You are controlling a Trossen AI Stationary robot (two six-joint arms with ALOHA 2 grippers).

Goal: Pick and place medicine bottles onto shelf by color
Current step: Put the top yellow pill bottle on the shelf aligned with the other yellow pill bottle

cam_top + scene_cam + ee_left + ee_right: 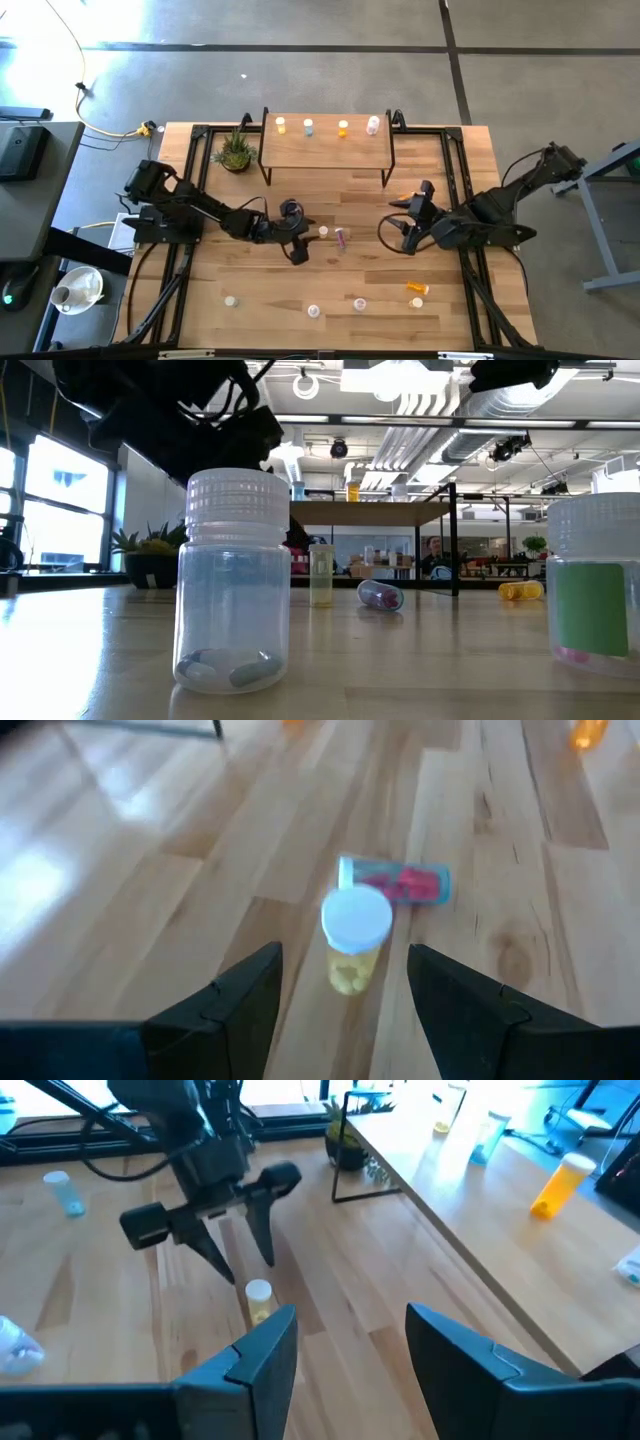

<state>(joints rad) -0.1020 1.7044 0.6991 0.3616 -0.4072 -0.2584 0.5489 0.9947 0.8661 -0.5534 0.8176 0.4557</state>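
A yellow medicine bottle (352,945) with a white cap stands upright in the table's middle (322,232). A pink one (395,883) lies on its side just beyond it. My left gripper (345,1010) is open, its fingers slanting down just short of the yellow bottle (258,1300) and touching nothing. My right gripper (411,226) hangs open and empty over the table's right middle. The shelf (325,152) stands at the far edge and bears a yellow (281,125), a blue (309,127), an orange (343,128) and a pinkish bottle (373,125), all upright.
Several more bottles sit near the front edge, among them an orange one on its side (417,288) and a pale blue one (235,580) close to the low camera. A potted plant (236,152) stands left of the shelf. Another orange bottle lies on its side between the arms and the shelf.
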